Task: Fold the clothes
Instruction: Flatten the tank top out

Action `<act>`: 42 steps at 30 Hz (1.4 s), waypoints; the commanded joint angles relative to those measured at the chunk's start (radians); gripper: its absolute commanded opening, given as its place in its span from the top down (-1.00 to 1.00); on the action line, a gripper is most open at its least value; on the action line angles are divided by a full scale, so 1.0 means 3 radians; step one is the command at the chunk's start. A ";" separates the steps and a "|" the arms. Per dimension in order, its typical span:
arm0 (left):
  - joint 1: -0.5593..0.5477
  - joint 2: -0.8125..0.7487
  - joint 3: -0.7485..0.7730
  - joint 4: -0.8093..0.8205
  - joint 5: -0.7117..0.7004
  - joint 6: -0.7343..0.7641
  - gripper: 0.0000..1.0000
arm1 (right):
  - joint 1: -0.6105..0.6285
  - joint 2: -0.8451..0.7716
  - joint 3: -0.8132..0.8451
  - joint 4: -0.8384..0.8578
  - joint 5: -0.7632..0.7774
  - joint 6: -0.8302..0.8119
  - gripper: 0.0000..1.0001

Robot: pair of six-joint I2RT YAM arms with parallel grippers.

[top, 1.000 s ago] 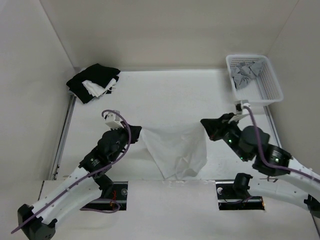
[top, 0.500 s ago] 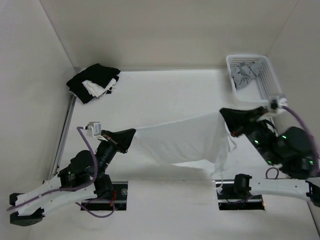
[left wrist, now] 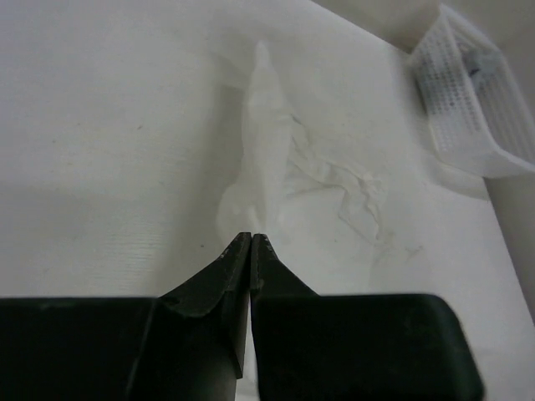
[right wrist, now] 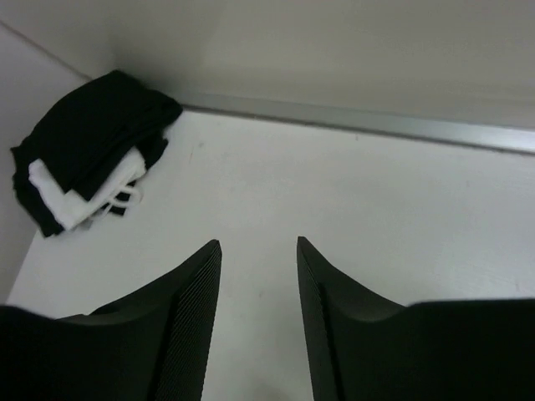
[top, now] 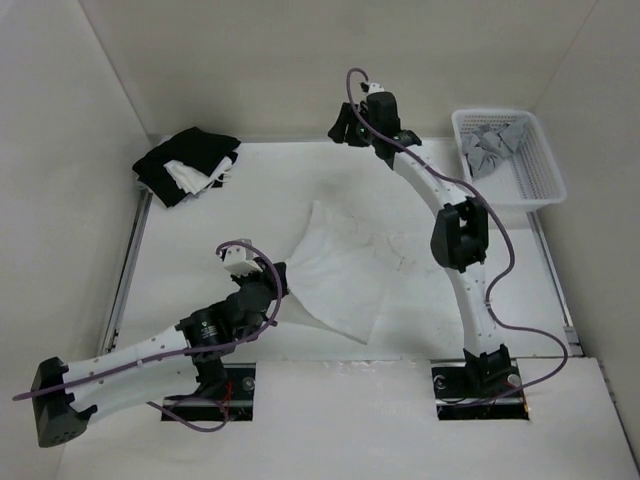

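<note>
Release: right gripper [right wrist: 258, 242] now apart, empty; camisole [top: 345, 270] landed spread for folding; left gripper [left wrist: 252, 237] stays pinching its corner.

White arms [top: 422, 182], black joints [top: 459, 236], purple cables [top: 348, 86]

The setting was a lab robot test cell. A white table [top: 190, 215] was boxed in by plain white walls [top: 300, 60], with a cabled left arm [top: 130, 355] and right arm [top: 460, 235] bolted at its near edge and a metal rail [top: 127, 270] along one side.
</note>
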 commanded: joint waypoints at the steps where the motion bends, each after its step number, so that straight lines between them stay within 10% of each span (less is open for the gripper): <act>1: 0.0465 0.0068 -0.0268 0.0168 -0.0132 -0.0606 0.96 | 0.0152 -0.0668 -0.0213 0.0029 -0.0050 0.0134 -0.28; 4: 0.0752 -0.0003 -0.0386 0.0210 0.0047 -0.0622 0.94 | 0.0310 -0.1742 -0.2105 0.0816 0.0185 0.0221 -0.08; 8: 0.1222 -0.0166 -0.0702 0.0205 0.0450 -0.0703 0.91 | 0.0759 -0.3096 -0.4420 0.1339 0.0624 0.0634 0.82; 13: 0.1616 -0.0391 -0.1005 0.0149 0.0947 -0.0796 0.91 | 0.1510 -0.4110 -0.5809 0.0835 0.1232 0.1359 0.39; 18: 0.2015 -0.0703 -0.1168 -0.0050 0.1407 -0.0821 0.91 | 0.2390 -0.4680 -0.6221 0.0057 0.1704 0.2347 -0.11; 24: 0.2266 -0.0745 -0.1256 -0.0051 0.1750 -0.0842 0.91 | 0.2484 -0.4143 -0.6252 0.0286 0.1623 0.2594 -0.12; 36: 0.2272 -0.0791 -0.1414 -0.0020 0.2062 -0.0990 0.91 | 0.1922 -0.4152 -0.6395 0.0542 0.1720 0.2426 0.86; 42: 0.2098 -0.0796 -0.1445 -0.0051 0.2037 -0.1097 0.91 | 0.1808 -0.4822 -0.6466 0.0068 0.1628 0.2363 -0.03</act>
